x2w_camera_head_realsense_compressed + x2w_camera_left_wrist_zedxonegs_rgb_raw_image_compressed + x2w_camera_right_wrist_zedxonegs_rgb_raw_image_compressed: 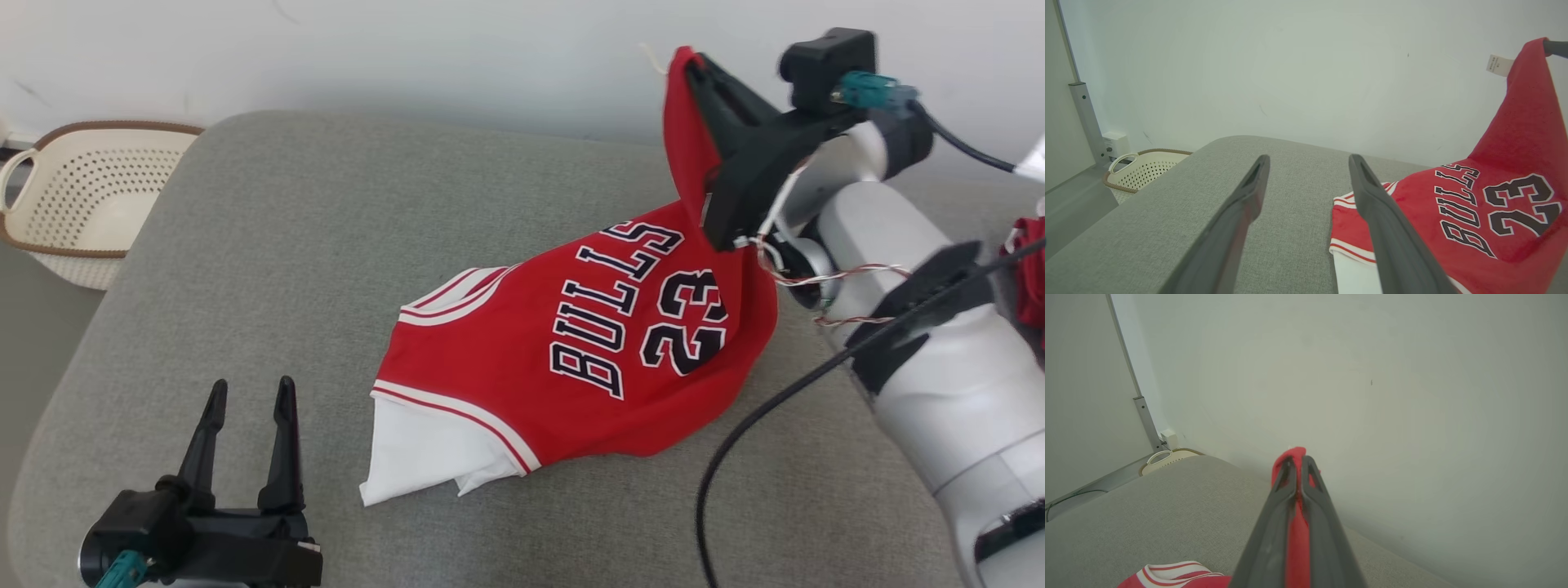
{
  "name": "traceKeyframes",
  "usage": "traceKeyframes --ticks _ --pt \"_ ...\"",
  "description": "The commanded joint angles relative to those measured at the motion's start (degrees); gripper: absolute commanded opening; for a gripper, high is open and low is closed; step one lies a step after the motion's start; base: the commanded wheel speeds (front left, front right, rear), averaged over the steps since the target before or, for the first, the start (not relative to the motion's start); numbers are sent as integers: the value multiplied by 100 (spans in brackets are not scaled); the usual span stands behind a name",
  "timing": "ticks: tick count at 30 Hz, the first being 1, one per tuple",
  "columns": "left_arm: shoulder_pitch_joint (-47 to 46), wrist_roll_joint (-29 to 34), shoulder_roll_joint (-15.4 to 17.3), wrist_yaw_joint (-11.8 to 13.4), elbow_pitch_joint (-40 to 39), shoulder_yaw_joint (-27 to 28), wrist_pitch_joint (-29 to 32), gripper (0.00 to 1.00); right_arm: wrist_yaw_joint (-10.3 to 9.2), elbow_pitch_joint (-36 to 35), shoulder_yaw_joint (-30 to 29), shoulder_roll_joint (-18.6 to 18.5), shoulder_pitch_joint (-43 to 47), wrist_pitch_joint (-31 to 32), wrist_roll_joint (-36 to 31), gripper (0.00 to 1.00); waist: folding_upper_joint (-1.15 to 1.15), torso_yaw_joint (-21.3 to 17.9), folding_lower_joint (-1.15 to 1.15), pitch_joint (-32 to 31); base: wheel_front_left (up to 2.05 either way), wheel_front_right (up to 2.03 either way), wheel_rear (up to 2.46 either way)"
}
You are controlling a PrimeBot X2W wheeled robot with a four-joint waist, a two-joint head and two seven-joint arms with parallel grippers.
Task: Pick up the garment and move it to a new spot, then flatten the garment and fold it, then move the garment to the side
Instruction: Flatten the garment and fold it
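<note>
Our left end effector [252, 384], spread and empty, sits left of the red Bulls jersey [571, 359] on the grey fabric cushion [286, 245]; our right end effector [692, 67] clamps its lifted corner.

Head camera's up high, looking forward and down across the grey padded surface [245, 245], the basket [82, 196] off at its left edge and the wall [408, 49] along the top. Left wrist camera sits low, close behind the left hand [1308, 159], sighting along its fingers [1237, 212] over the surface toward the wall. Right wrist camera rides higher, tight behind the right hand [1298, 458], facing the same wall and corner. All three share the surface, the basket and the red jersey [571, 351]; the left wrist view also catches the right hand's tip at its upper right.
</note>
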Motion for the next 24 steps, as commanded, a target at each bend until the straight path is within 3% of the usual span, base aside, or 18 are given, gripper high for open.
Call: traceKeyframes --ticks 1,12,18,19,20,24 --pt "-50 -21 -5 2 26 -29 -18 100 -4 108 102 127 -112 -77 34 0 0 120 0 49 0 0 0" --pt "-101 -143 -12 57 115 -246 -18 100 -4 1074 683 1052 -517 -664 248 0 0 430 0 72 0 0 0" --pt "-157 -230 -12 86 169 -380 -18 100 -4 1446 1070 1300 -432 -867 555 0 0 561 0 90 0 0 0" --pt "-159 -241 -12 99 182 -394 -18 100 -4 1493 1122 1311 -431 -903 588 60 0 575 0 90 0 0 0" --pt "-163 -247 -12 112 189 -406 -18 100 -4 1537 1182 1319 -418 -934 630 100 0 582 0 91 0 0 0" --pt "-125 -234 -12 141 190 -398 -18 100 -4 1697 1369 1328 -400 -1001 855 100 0 541 0 58 0 0 0"
